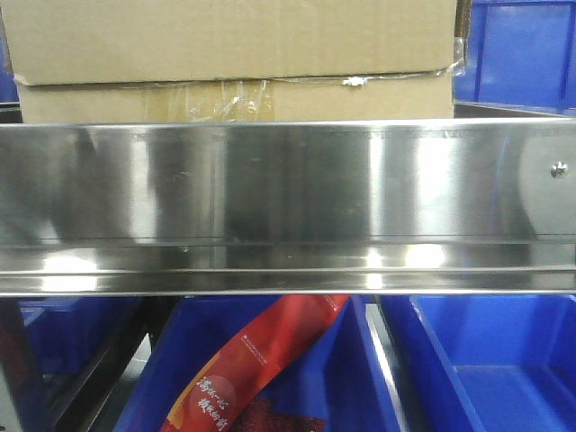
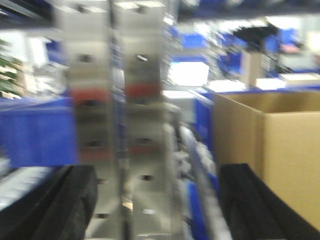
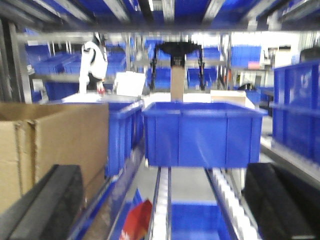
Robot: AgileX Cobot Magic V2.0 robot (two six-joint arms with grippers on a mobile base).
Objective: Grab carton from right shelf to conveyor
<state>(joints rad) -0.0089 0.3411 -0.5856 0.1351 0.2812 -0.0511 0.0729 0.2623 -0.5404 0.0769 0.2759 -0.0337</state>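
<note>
The brown carton (image 1: 234, 54) sits on the right shelf behind its shiny steel front rail (image 1: 288, 202), a wrinkled tape patch on its lower strip. In the left wrist view the carton (image 2: 280, 155) stands at the right, and my left gripper (image 2: 157, 200) is open beside its left side, the right finger (image 2: 255, 205) in front of the box face. From the right wrist camera the carton (image 3: 50, 150) is at the left; my right gripper (image 3: 160, 210) is open to the right of it, nothing between its fingers. The conveyor is out of view.
A perforated steel upright (image 2: 115, 120) rises in front of the left gripper. Blue plastic bins (image 3: 202, 132) fill the roller shelf to the right of the carton and the level below (image 1: 486, 360). A red snack packet (image 1: 256, 364) lies in a lower bin.
</note>
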